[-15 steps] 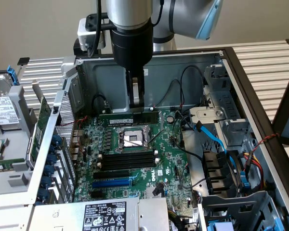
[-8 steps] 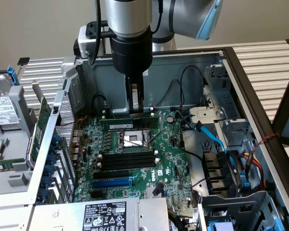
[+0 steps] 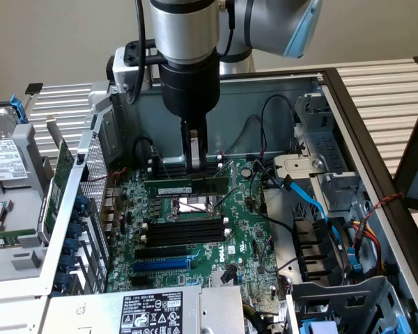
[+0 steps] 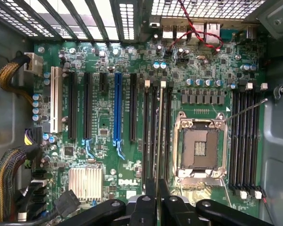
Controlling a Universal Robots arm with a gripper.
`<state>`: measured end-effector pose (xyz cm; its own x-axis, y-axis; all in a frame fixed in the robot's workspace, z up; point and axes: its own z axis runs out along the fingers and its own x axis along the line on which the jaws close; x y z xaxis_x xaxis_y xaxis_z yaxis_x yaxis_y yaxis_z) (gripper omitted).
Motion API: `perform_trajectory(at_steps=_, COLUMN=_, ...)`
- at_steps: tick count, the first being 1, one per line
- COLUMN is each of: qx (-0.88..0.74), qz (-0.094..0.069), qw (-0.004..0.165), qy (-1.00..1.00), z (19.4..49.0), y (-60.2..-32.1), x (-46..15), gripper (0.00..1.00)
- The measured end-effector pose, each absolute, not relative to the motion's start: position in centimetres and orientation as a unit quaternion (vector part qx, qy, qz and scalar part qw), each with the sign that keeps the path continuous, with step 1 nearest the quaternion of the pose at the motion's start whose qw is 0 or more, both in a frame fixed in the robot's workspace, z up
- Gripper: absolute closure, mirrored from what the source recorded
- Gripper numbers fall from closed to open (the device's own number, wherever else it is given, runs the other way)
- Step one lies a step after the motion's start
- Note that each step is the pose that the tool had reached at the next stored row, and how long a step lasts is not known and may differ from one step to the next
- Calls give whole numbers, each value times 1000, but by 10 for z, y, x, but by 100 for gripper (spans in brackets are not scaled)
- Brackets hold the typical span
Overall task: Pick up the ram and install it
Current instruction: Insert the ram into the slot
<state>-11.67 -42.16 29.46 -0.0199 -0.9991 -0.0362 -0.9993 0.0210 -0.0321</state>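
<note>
Open computer case (image 3: 279,87): ram (image 3: 174,186) between gripper (image 3: 195,169) fingertips, above motherboard (image 3: 240,240).

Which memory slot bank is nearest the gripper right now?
The memory slot bank between the blue slot and the CPU socket; the gripper sits at its end. The other bank lies beyond the socket.

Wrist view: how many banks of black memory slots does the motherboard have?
2: one bank between the blue slot and the processor socket, the other across the socket. None looks hidden.
</note>
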Motion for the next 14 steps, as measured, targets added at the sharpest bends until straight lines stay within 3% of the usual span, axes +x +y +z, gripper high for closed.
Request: perform_trajectory(at_steps=14, qx=-700, qz=-2, qw=22, qy=714, z=275, y=-422, x=-120, gripper=86)
